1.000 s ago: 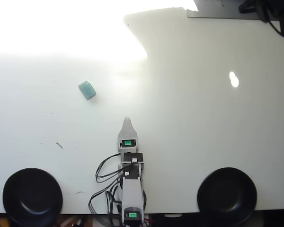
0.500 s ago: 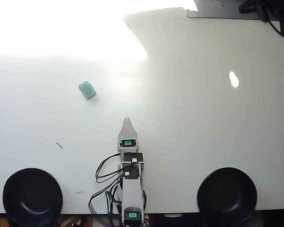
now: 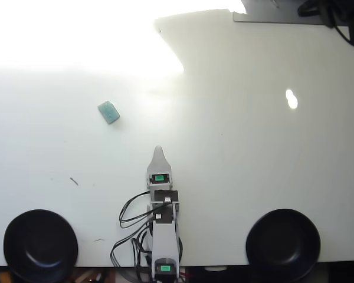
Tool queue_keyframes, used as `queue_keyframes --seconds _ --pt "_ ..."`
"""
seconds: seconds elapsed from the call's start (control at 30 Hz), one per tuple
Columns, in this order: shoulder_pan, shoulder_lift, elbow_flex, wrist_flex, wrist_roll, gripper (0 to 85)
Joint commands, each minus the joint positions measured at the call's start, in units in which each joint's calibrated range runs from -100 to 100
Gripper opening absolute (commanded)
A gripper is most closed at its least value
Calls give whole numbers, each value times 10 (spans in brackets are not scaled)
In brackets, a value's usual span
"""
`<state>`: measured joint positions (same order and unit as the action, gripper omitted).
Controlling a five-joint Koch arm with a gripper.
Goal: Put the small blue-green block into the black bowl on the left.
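The small blue-green block (image 3: 108, 112) lies flat on the white table, upper left of centre in the overhead view. The black bowl (image 3: 40, 245) sits at the bottom left corner, nothing inside it. My gripper (image 3: 158, 151) points up the picture from the arm at bottom centre, well below and to the right of the block. From above only a single pointed tip shows, so I cannot make out how the jaws stand. Nothing is visibly held.
A second black bowl (image 3: 282, 243) sits at the bottom right. Black cables (image 3: 130, 218) loop beside the arm's base. Strong glare washes out the table's top left. Dark gear (image 3: 333, 15) sits past the top right edge.
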<state>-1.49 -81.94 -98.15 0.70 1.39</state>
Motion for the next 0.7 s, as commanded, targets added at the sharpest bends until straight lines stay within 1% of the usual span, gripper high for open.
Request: queue_keyframes --seconds 0.0,0.27,0.53,0.67 --pt "0 26 -12 -1 0 488" --pt "1 25 -12 -1 0 487" --pt "2 -34 -10 -2 -22 464" --pt "1 -86 -6 -40 -21 463"
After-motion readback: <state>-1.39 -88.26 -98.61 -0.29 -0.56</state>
